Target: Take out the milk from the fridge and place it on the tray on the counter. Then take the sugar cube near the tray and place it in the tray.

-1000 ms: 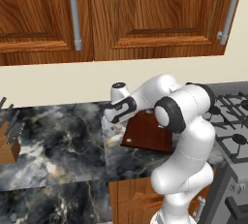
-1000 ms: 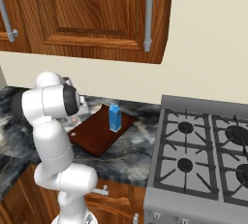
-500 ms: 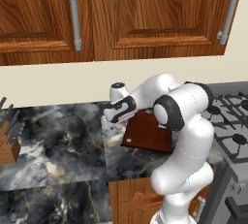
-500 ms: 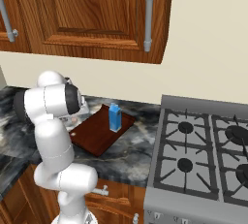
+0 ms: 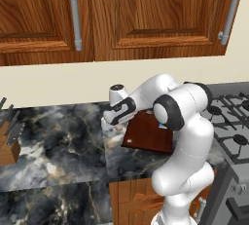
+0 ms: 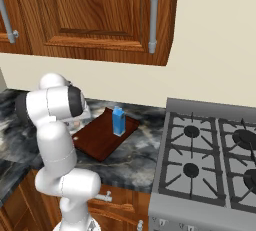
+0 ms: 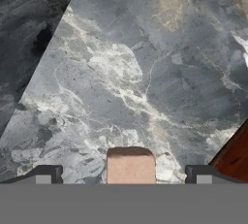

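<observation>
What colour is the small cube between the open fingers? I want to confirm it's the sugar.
Pale tan-pink sugar cube, clearest in the hand view.

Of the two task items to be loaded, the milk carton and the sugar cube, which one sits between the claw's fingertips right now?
The sugar cube: the pale tan block lies on the black marble counter between the open claw. The blue milk carton already stands on the tray.

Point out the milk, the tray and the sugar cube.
milk (image 6: 118,120): right base view, carton's front face.
tray (image 6: 97,140): right base view, bare board surface.
sugar cube (image 7: 130,166): hand view, cube's near face.
</observation>
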### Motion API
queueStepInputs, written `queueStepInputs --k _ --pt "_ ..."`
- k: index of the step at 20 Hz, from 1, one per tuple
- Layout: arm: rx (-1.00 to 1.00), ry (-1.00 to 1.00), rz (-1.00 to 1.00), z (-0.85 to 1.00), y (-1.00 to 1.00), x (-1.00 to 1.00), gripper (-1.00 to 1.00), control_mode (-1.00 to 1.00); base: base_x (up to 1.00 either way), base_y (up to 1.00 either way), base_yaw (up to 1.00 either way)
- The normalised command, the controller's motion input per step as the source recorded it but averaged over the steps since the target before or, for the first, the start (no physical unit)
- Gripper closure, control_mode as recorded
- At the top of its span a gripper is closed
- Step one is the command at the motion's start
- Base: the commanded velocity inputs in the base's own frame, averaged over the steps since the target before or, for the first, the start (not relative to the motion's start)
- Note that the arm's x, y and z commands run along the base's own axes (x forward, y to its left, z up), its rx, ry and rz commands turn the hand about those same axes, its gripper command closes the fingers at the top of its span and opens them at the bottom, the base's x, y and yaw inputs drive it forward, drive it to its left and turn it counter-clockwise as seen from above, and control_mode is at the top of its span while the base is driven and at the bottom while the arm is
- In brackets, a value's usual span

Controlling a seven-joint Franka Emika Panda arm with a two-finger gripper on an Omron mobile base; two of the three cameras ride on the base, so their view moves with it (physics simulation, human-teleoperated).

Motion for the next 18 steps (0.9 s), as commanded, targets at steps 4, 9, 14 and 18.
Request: queueStepInputs --k 4,9,14,18 --pt "0.0 0.0 -0.01 -0.1 0.0 0.01 -1.0 -1.0 0.0 0.0 0.0" --pt "0.0 0.0 0.0 -0.17 0.0 0.01 -1.0 -1.0 0.0 0.0 0.0" --pt "0.01 0.01 -0.02 -0.26 0.14 0.0 1.0 -1.0 0.0 0.0 0.0" --pt "0.0 0.0 -0.03 -0.19 0.06 -0.01 1.0 -1.0 0.0 0.0 0.0"
